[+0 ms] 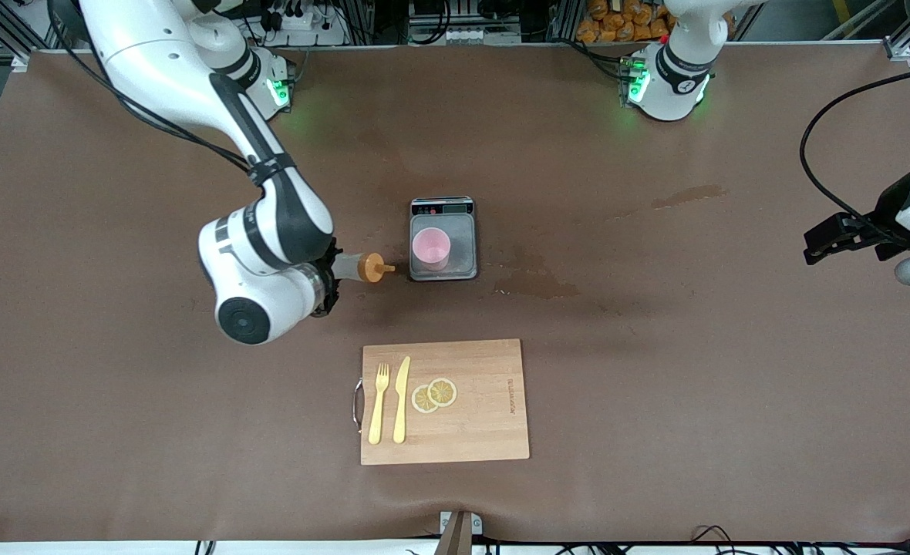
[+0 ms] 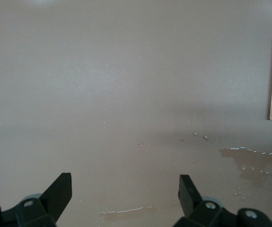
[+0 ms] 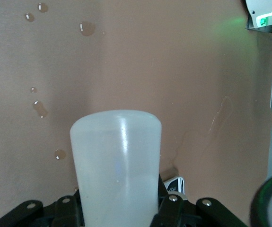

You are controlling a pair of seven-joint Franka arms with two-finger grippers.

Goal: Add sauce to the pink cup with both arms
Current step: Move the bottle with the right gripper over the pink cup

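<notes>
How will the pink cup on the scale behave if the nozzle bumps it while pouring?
The pink cup looks like small, thin plastic, so it is probably light and may slide on the scale's smooth steel plate. It stands upright with its wider mouth up, so a nudge from the sauce bottle near the rim could tip it.

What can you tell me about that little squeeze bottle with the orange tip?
The sauce bottle is small, translucent whitish plastic with an orange nozzle cap. It is held tipped sideways, nozzle pointing toward the pink cup on the scale but short of it. The right gripper has its jaws shut on the bottle's body.
</notes>
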